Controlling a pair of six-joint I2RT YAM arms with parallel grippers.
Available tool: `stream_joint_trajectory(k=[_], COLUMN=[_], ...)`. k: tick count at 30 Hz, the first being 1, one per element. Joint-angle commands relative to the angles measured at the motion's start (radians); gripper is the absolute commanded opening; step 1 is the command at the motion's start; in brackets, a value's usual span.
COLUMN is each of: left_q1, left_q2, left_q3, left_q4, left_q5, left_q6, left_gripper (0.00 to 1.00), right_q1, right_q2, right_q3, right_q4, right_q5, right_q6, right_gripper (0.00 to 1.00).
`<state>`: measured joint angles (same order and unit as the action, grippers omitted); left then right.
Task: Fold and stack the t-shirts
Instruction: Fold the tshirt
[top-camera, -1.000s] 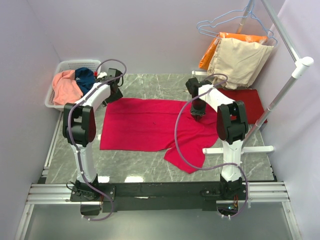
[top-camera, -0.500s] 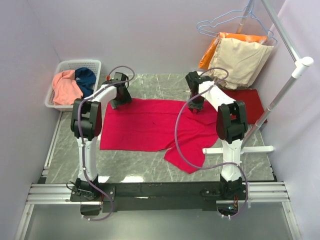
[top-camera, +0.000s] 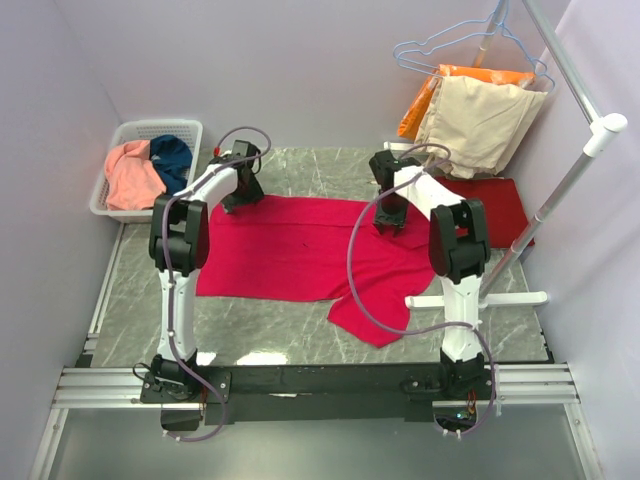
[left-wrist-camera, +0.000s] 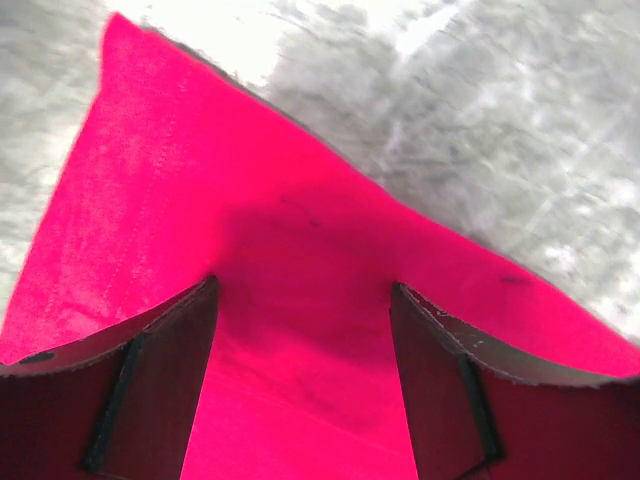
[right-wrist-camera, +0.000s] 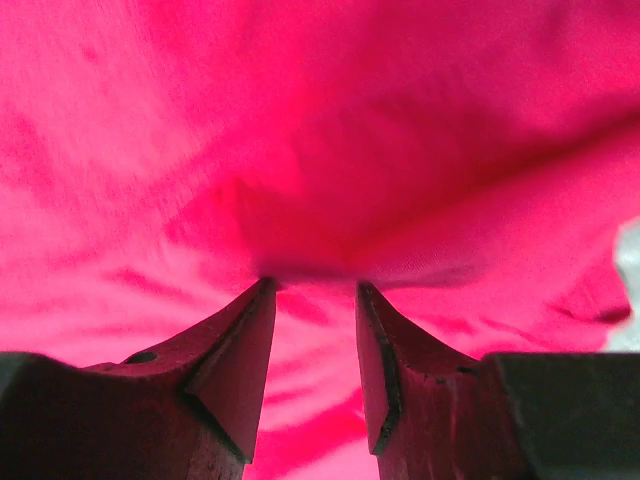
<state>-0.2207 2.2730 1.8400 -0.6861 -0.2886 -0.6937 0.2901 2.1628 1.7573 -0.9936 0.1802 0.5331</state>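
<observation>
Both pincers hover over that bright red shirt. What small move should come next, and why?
Probably the left pincer should drop and close on the far corner of the flat crimson-red cloth t-shirt: its jaws stand open over the cloth by that corner, holding nothing.

Pale purple walls (top-camera: 300, 70) stand round a grey stone-look table top (top-camera: 270, 335). A white plastic basket (top-camera: 160, 125) sits at the far left corner. On the right, a white metal clothes stand (top-camera: 565, 185) holds up beige cloth (top-camera: 480, 125) and orange cloth (top-camera: 418, 108)
</observation>
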Motion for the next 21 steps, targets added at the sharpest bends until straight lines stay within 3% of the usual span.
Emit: stream_joint_trajectory(k=[1, 14, 16, 21], left_q1=[0.003, 0.014, 0.018, 0.026], left_q2=[0.039, 0.2, 0.201, 0.114], left_q3=[0.05, 0.312, 0.314, 0.233], left_q4=[-0.066, -0.17, -0.162, -0.024], left_q5=[-0.133, -0.239, -0.239, -0.181], left_q6=[-0.047, -0.069, -0.061, 0.012], left_gripper=[0.75, 0.76, 0.76, 0.76], right_q1=[-0.005, -0.014, -0.017, -0.017], right_q2=[0.092, 0.325, 0.303, 0.132], right_q3=[0.085, 0.546, 0.547, 0.351], right_q4=[-0.013, -0.142, -0.136, 0.008], right_q5=[-0.033, -0.105, -0.093, -0.019], right_q6=[-0.019, -0.085, -0.081, -0.087], right_gripper=[0.45, 0.45, 0.45, 0.44])
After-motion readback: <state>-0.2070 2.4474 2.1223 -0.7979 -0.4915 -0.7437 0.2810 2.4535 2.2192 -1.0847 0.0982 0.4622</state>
